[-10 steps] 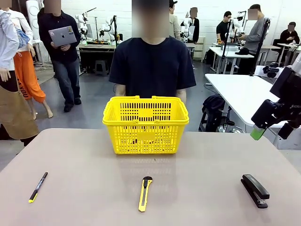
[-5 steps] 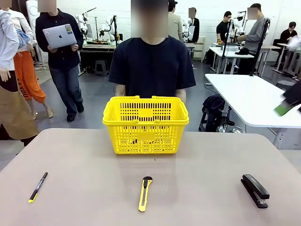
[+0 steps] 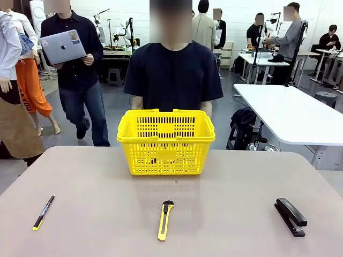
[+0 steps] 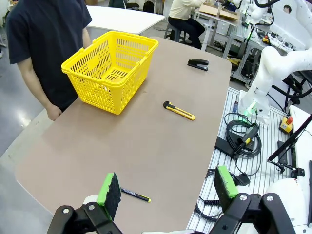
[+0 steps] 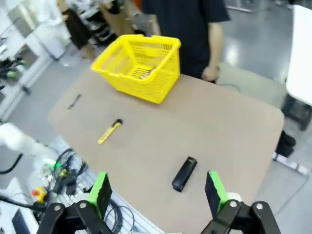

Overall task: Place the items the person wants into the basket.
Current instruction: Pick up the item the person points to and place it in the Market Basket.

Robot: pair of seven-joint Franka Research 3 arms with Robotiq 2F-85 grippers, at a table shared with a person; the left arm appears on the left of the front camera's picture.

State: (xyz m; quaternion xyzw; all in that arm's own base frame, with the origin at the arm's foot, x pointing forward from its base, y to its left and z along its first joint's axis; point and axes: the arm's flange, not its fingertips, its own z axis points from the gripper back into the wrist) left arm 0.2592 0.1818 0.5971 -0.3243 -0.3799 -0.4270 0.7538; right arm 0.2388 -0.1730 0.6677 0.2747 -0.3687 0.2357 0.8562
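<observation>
utility knife (image 3: 165, 220) on table (image 3: 96, 182), outside basket (image 3: 166, 155).

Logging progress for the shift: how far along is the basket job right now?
Done: small items seem to lie in the basket, too blurred to name. In hand: nothing; left tool and right tool hang open above the table. To do: the utility knife lies on the table, outside the basket.

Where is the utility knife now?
In the front view the utility knife lies mid-table, in front of the basket, between the pen at left and the stapler at right.
</observation>
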